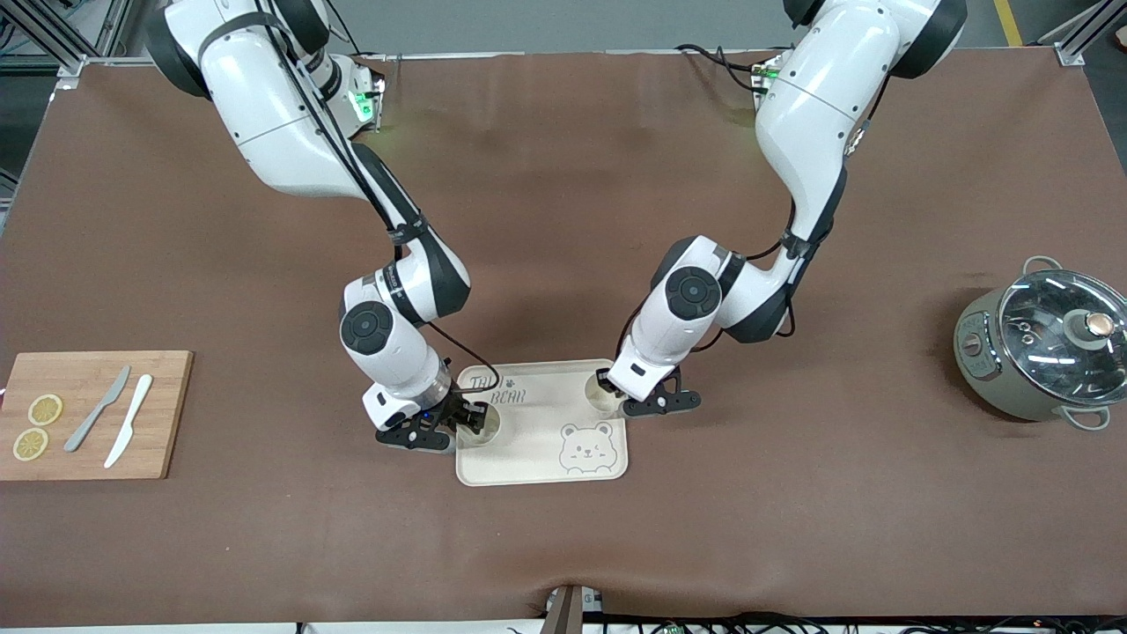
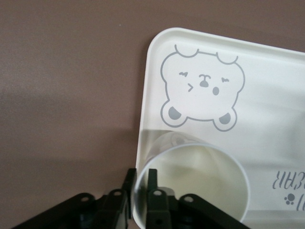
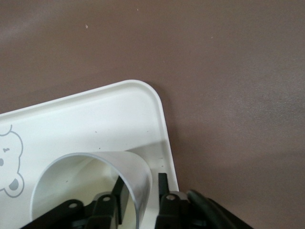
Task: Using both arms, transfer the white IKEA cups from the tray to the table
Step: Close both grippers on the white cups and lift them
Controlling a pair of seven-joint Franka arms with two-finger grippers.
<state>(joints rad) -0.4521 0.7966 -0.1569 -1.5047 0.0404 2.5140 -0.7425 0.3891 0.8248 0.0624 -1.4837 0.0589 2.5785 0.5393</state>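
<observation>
Front view: brown desk (image 1: 563,546) carrying a cream tray (image 1: 537,458) printed with a bear face, near the middle. Right gripper (image 1: 471,418), on the arm based at this view's left, is at the tray's edge toward the right arm's end, fingers closing around the wall of one cup (image 1: 482,424) that stands inside the tray. Left gripper (image 1: 616,396) is at the tray corner farther from the camera, toward the left arm's end, fingers pinching the rim of the second cup (image 1: 601,395), also in the tray. Wooden board (image 1: 88,414) with two lemon slices, a grey knife (image 1: 97,409) and a white knife (image 1: 128,420) lies toward the right arm's end; lidded pot (image 1: 1043,348) toward the left arm's end.

Left wrist view: fingers (image 2: 151,183) straddle the cup wall (image 2: 190,186), one inside, one outside; cup upright on the tray beside the bear print (image 2: 202,88).

Right wrist view: fingers (image 3: 163,186) straddle the wall of the cup (image 3: 86,186) just inside the tray's corner (image 3: 152,102).
</observation>
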